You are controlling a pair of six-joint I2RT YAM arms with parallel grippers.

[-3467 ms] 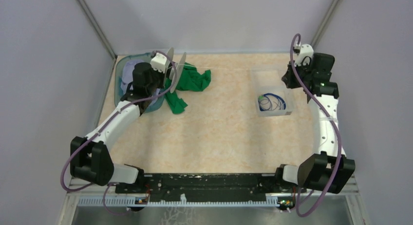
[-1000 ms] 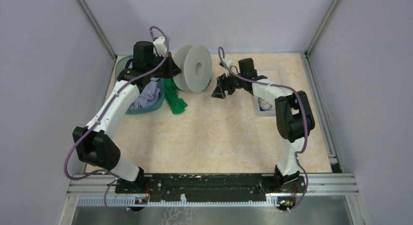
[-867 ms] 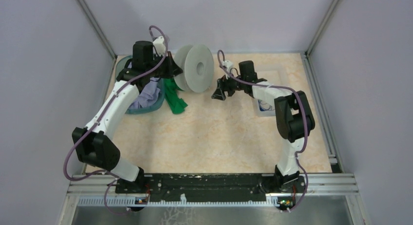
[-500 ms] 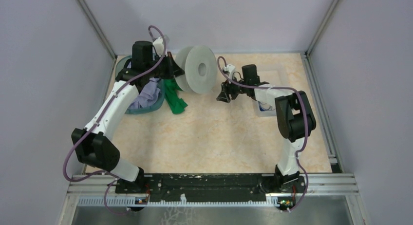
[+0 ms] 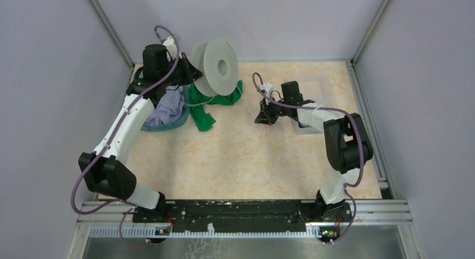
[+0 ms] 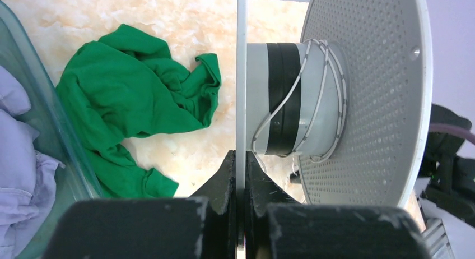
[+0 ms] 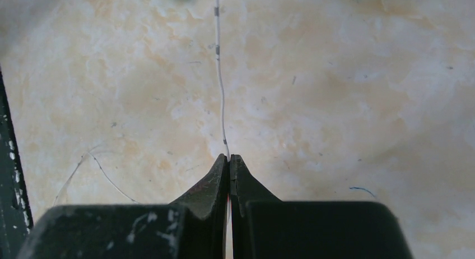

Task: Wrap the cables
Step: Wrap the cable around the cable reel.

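A thin white cable [image 7: 219, 74] runs across the tabletop straight into my right gripper [image 7: 229, 157], whose jaws are pressed together on it. That gripper [image 5: 264, 116] hangs low over the middle of the table, right of the spool. Several turns of the same white cable [image 6: 320, 85] lie around the hub of a pale-grey spool [image 6: 369, 91]. My left gripper [image 6: 241, 156] is shut on the thin edge of the spool's near flange and holds the spool [image 5: 215, 67] up at the back left. My left gripper [image 5: 192, 75] sits just left of it.
A green cloth [image 5: 208, 105] lies under the spool. Beside it at the far left stands a teal basket [image 5: 178, 122] with lilac cloth inside. A clear plastic box [image 5: 307, 128] is mostly hidden behind my right forearm. A hair-thin strand [image 7: 106, 169] loops on the table.
My right gripper has closed on the white cable and drifted right and nearer. The left arm has swung the spool a little to the back left.
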